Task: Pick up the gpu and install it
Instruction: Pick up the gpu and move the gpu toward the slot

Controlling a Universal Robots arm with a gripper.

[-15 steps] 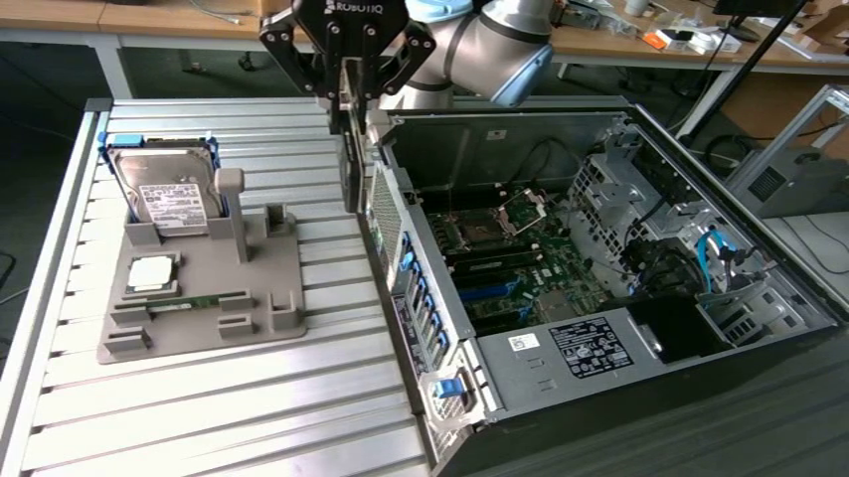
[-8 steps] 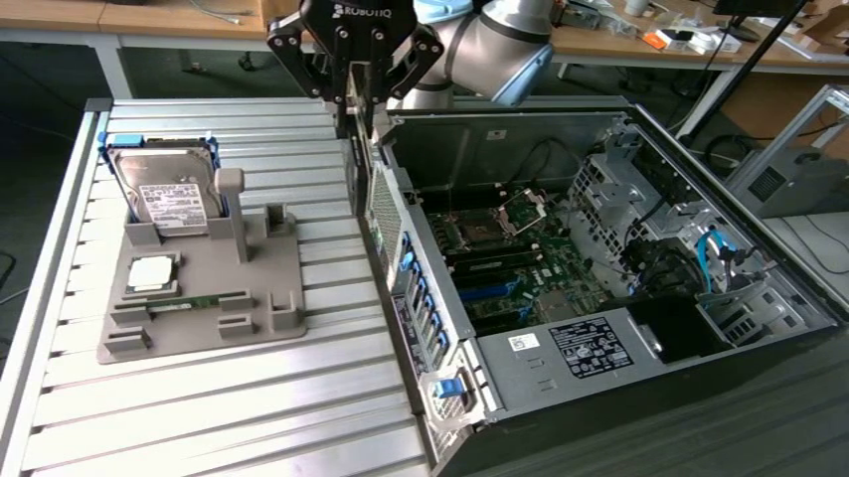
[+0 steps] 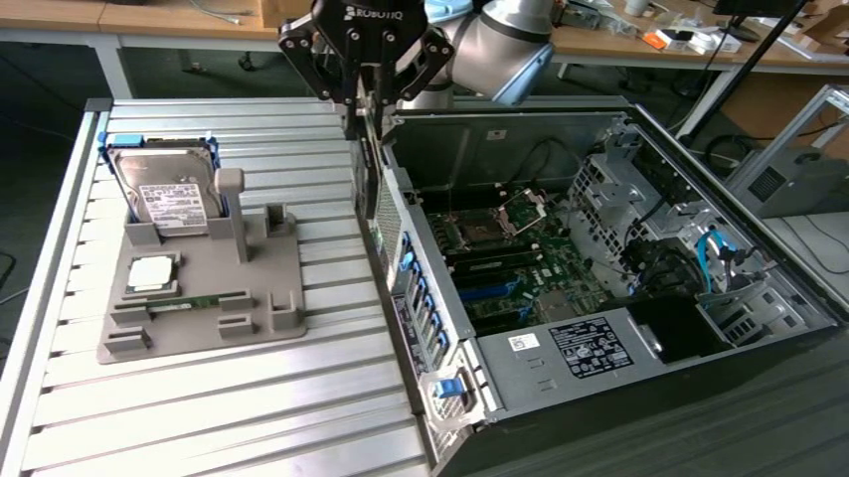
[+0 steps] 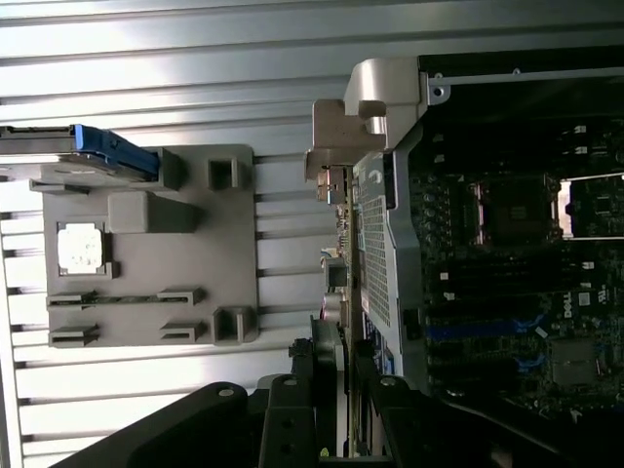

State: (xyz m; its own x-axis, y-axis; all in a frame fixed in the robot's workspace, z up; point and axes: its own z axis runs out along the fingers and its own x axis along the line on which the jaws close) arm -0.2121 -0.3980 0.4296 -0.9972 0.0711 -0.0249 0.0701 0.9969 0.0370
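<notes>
- The arm (image 3: 511,45) comes in from the far side of the scene in the exterior view, its wrist turned so that the tool (image 3: 369,104) points straight down
- The tool hangs over the rear wall (image 3: 412,288) of the open computer case (image 3: 743,248), at that wall's far end, on the border between the case and the ribbed metal worktop (image 3: 265,397)
- The tool is clenched on the gpu (image 4: 338,263): in the wrist view its two dark fingers (image 4: 302,400) stand close on either side of the thin card, which is seen edge-on between them
- The gpu is held upright and off the worktop, with its silver bracket (image 4: 336,146) at the end farthest from the tool
- The card runs just beside the case's perforated rear wall, on its outer side; whether the two touch I cannot tell
- Inside the case the motherboard (image 3: 518,268) lies face up
- On the worktop, to the exterior view's left and well apart from the tool, sits a grey holder (image 3: 199,308)
- The holder carries a hard drive (image 3: 166,189) with a white label leaning at its far end, a square processor (image 3: 150,273) lying flat, and a narrow green memory stick (image 3: 199,301) set in a slot near its front
</notes>
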